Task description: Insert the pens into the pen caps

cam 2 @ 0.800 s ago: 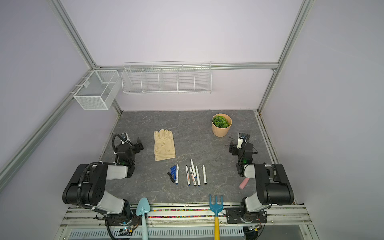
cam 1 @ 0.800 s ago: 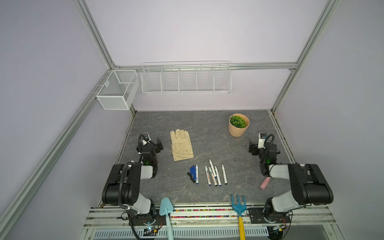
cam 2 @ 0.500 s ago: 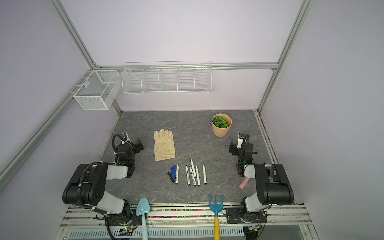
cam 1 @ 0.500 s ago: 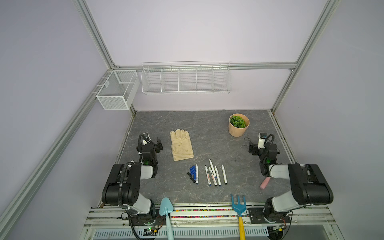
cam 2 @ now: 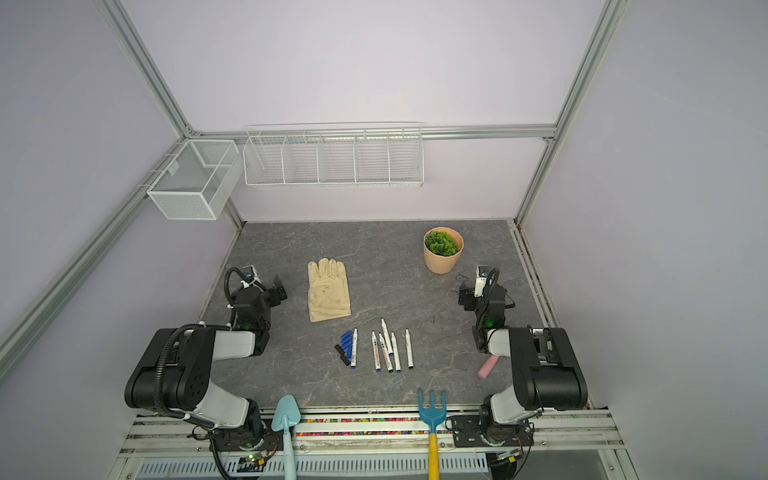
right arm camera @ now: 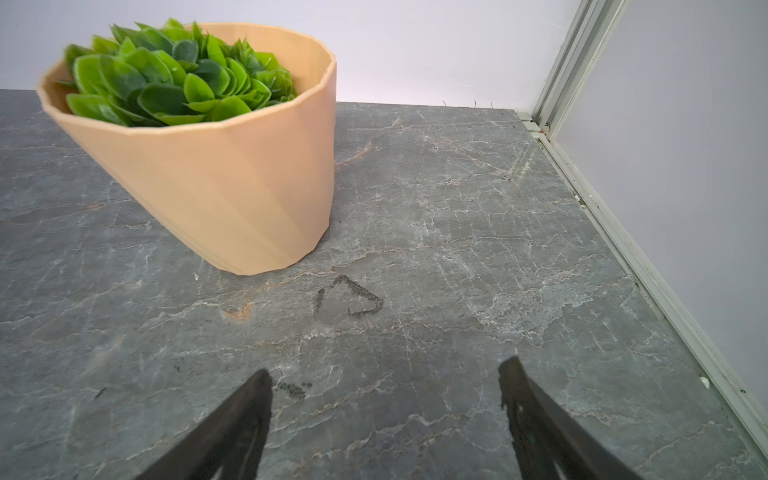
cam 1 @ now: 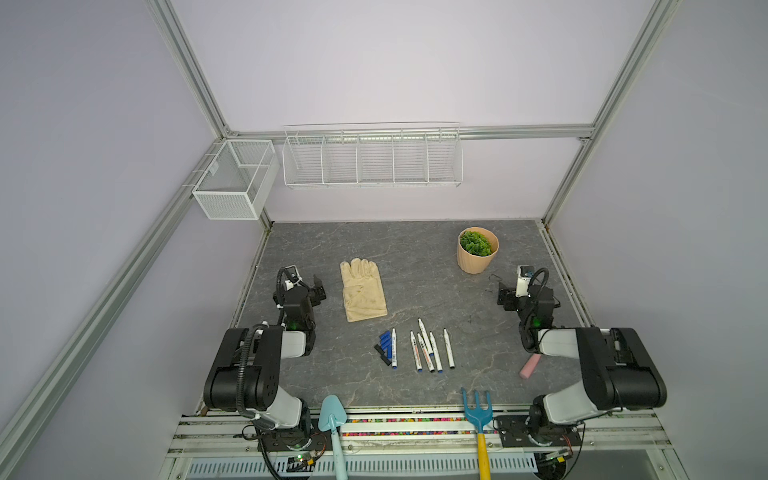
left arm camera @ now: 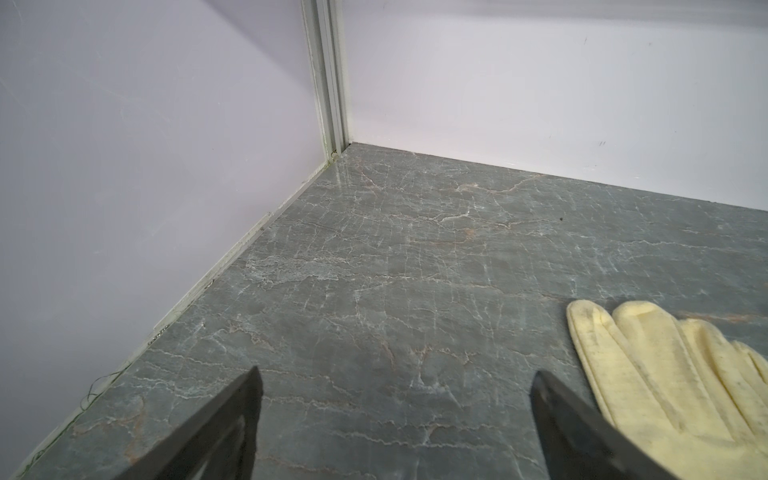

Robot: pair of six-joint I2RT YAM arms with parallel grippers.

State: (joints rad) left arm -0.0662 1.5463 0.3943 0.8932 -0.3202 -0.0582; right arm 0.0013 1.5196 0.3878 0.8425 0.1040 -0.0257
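Jaws on both arms released, nothing grasped; first pick-up not yet begun.
We see left gripper (left arm camera: 395, 382) and right gripper (right arm camera: 384, 370) over bare slab (left arm camera: 415, 270), well apart from pens (cam 1: 435, 351) lying mid-table, pen caps (cam 1: 385, 341) just beside them. Next, we judge: reach for a pen. Plant pot (right arm camera: 232, 187) holds greenery (right arm camera: 178, 79); wire rack (cam 1: 372, 166) looks empty.

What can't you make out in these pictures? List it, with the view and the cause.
- Pens: label print too small in both top views; outside both wrist views.
- Caps: packed together, tiny in both top views; exact count unclear.
- Glove: cuff cut off by the left wrist view's edge.
- Trowel and rake: handles cut off by both top views' bottom edge.
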